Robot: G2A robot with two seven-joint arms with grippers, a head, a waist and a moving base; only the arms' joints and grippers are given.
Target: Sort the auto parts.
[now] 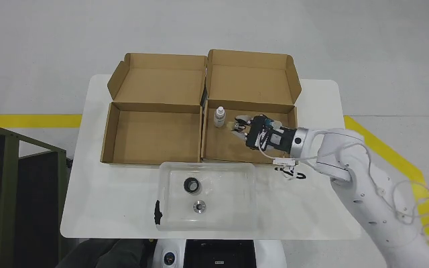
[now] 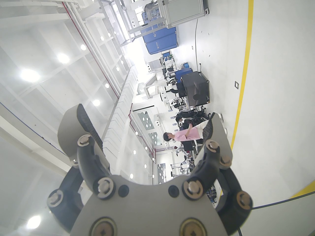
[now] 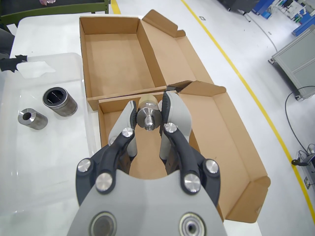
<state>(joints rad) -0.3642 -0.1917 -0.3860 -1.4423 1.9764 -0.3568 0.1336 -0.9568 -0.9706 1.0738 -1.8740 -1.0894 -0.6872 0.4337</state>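
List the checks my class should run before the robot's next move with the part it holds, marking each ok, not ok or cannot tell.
1. Grip: right tool shut on the metal part: ok.
2. Position: metal part over the right-hand box, inside its walls: ok.
3. Gap to the white bottle standing in that box: cannot tell; it is close.
4. Spare arm: left tool open, holding nothing: ok.
5. Remaining work: two cylinders in the clear tub, apart from each other: ok.
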